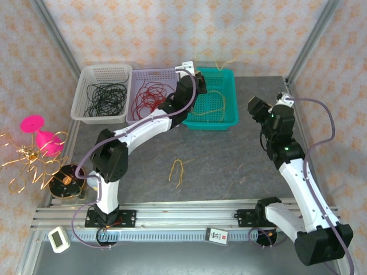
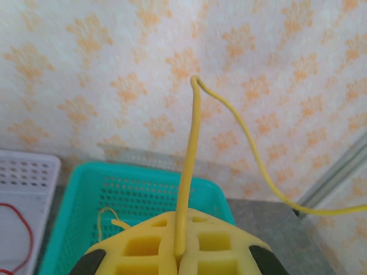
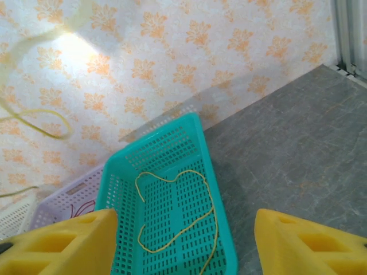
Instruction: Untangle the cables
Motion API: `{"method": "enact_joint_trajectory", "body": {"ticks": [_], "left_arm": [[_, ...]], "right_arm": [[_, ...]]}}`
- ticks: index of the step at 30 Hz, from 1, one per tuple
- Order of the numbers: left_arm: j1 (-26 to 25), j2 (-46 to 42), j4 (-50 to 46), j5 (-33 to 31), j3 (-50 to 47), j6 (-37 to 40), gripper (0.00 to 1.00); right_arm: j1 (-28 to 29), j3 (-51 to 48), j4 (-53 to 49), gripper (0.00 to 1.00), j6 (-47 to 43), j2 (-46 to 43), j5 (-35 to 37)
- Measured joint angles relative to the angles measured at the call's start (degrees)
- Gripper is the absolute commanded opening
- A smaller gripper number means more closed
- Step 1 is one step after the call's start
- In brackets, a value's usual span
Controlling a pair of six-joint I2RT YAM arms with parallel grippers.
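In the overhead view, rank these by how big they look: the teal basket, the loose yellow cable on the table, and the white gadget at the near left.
1. teal basket, clearly largest.
2. yellow cable and white gadget: similar extent, so unranked.

Red cables [image 1: 150, 96] and yellow cables [image 1: 213, 106], apart

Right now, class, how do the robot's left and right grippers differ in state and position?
The left gripper is shut on a yellow cable that rises from it; the right gripper is open and holds nothing. The left gripper hangs over the teal basket, while the right gripper stands off to that basket's right. Both have yellow fingers.
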Motion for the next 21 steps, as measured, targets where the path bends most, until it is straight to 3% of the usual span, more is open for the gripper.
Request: {"method": "enact_joint_trajectory", "body": {"ticks": [8, 21], "left_arm": [[0.0, 1.0, -4.9, -10.6, 1.0, 6.4, 0.0], [-1.3, 13.1, -17.1, -17.8, 11.7, 9.2, 0.0]], "right_arm": [[0.0, -3.0, -6.2, 0.65, 0.0, -2.4, 0.4], [-0.4, -4.2, -7.4, 0.67, 0.0, -3.1, 1.0]]}}
